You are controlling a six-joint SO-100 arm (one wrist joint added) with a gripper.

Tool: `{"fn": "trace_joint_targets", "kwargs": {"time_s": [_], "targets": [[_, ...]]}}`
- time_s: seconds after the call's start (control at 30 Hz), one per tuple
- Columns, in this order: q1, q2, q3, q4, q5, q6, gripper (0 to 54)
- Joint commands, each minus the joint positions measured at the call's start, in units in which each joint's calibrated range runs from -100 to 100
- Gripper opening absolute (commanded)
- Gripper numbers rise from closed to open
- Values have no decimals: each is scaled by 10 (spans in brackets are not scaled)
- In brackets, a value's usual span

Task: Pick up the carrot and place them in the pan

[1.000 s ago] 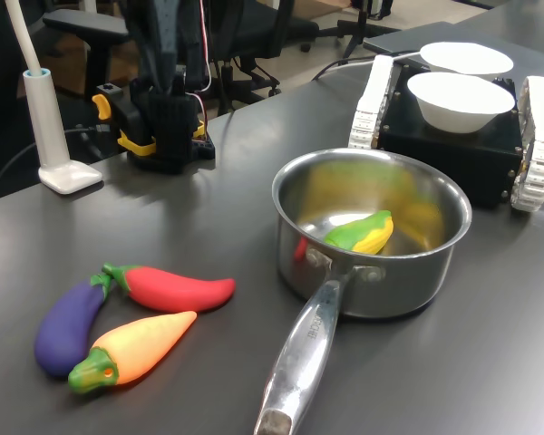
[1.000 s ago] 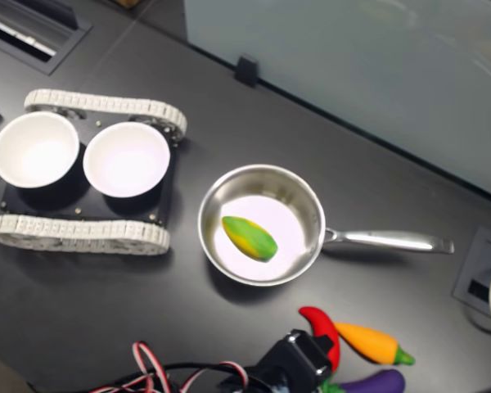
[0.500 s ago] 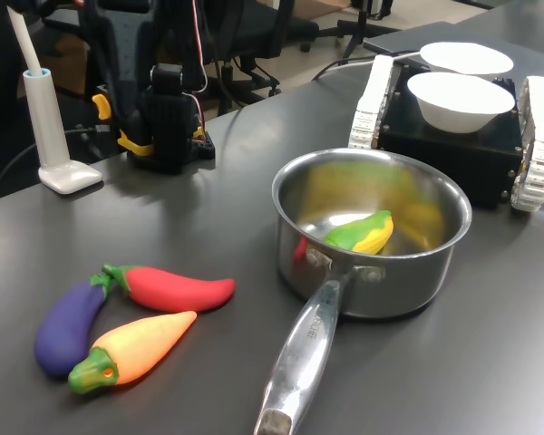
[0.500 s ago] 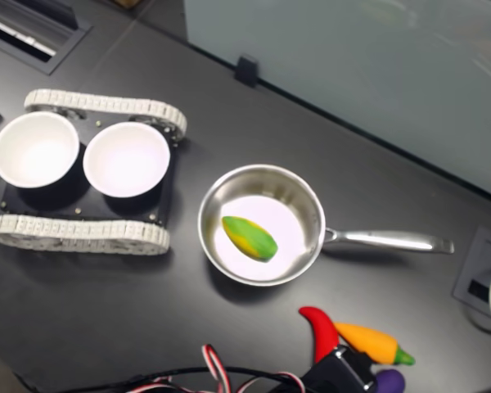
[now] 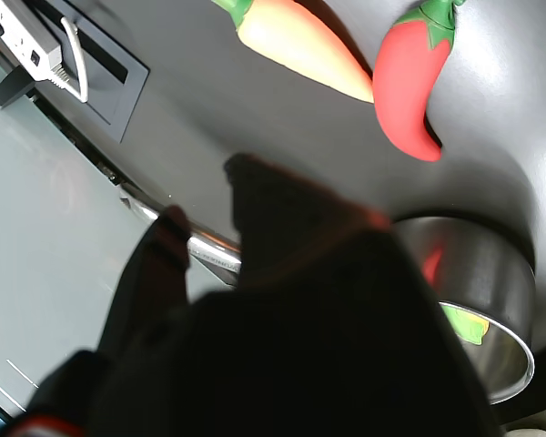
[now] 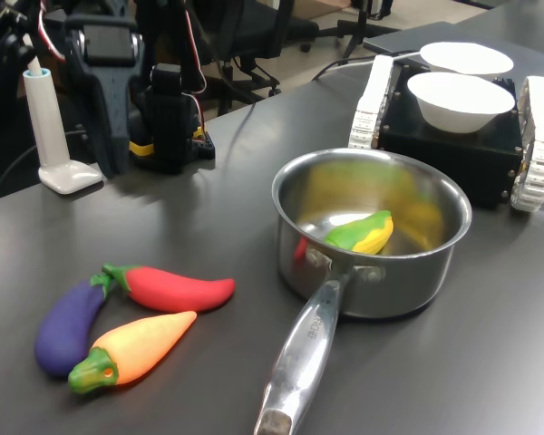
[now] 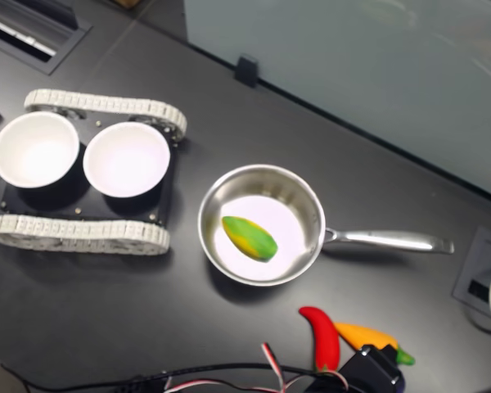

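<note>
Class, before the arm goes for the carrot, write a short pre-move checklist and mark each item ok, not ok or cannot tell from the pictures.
1. Carrot lies free on the table, nothing on top of it: ok.
2. Chili and eggplant sit close beside the carrot, so little room for the fingers: not ok.
3. Pan upright and open: ok.
4. Room in the pan beside the yellow-and-green vegetable: ok.
5. Gripper open and empty: ok.
6. Gripper lined up over the carrot: cannot tell.
</note>
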Motion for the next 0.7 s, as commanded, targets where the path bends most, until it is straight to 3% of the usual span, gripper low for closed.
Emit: {"fn": "trace_joint_targets", "kwargs": {"time_s": [0.0, 0.1, 0.2, 0.33, 0.67], "targets": [[13, 9, -52, 4, 13, -2, 176], [11, 27, -58, 4, 21, -2, 209], [4, 47, -58, 4, 26, -1, 285], [-5, 72, -62, 4, 33, 2, 323], [-15, 124, -75, 3, 53, 14, 345]]}}
